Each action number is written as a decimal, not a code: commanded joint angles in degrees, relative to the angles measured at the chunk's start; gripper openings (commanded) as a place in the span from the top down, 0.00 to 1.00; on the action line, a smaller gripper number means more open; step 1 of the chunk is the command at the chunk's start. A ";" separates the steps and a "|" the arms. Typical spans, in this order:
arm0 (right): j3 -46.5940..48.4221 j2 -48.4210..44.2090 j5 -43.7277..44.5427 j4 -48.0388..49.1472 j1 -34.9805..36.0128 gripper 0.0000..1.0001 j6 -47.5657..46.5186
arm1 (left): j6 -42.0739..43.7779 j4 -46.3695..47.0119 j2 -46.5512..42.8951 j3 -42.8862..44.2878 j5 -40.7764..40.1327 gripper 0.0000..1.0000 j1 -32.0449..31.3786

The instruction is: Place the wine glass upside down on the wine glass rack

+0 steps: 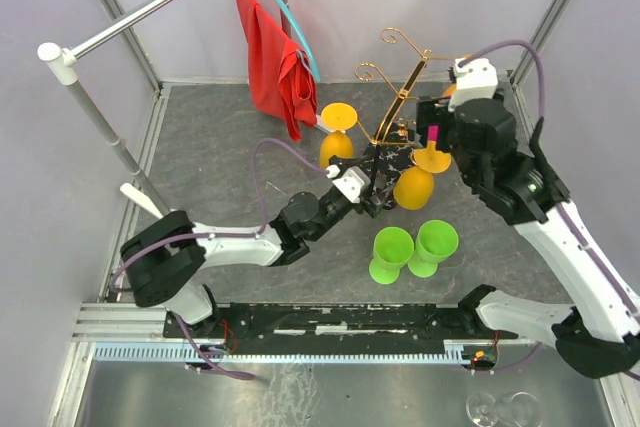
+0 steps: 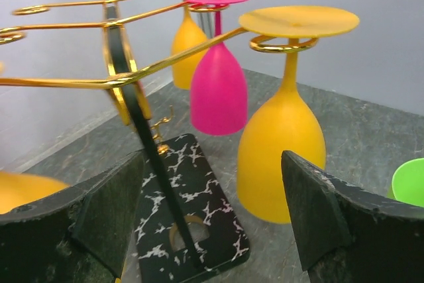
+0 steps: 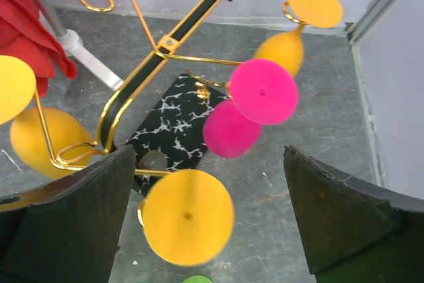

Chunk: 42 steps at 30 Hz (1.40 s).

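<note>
Counter (image 1: 220, 147): dark marbled surface, carrying all items.

Wine glass rack (image 1: 405, 97): stands upright at the centre of the counter, towards the far side, on its black marbled base. Several scroll arms are occupied.

Right tool (image 3: 209, 154): hovers above the rack's right side, jaws spread wide, holding nothing.

Left tool (image 2: 212, 157): sits low at the rack's near side, jaws spread, gripping nothing.

Orange wine glass (image 2: 281, 144): hangs upside down, foot seated in a gold scroll ring on the rack's near right, just beyond the left tool's fingers and apparently clear of them.

Pink glass (image 2: 218, 87): hangs inverted behind it.

Green glasses (image 1: 392, 252): two stand on the counter near the rack, unhung.

Assessment: placement appears complete. What is left is to withdraw the left arm without knocking the glass.
</note>
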 commanded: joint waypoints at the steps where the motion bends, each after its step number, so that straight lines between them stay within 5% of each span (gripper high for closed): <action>1: 2.83 4.66 -4.23 3.46 0.15 0.00 3.29 | 3.67 -4.30 -8.95 -2.64 -5.69 0.10 -0.16; 9: 3.63 12.24 -3.61 7.37 0.14 0.00 6.79 | 0.42 -24.90 -28.67 -3.98 -12.12 0.09 -0.14; 18: 5.22 19.61 -4.43 10.96 0.14 0.00 9.71 | -0.31 -32.58 -40.32 -5.91 -13.94 0.08 -0.19; 32: 15.25 28.61 -0.36 -2.62 -0.30 0.00 6.62 | 1.84 -34.11 -41.99 -6.62 -15.40 0.05 -0.18; 42: 13.91 29.29 -12.50 -9.48 -6.01 0.00 4.98 | 1.06 -34.64 -41.74 -6.42 -15.26 0.05 -0.13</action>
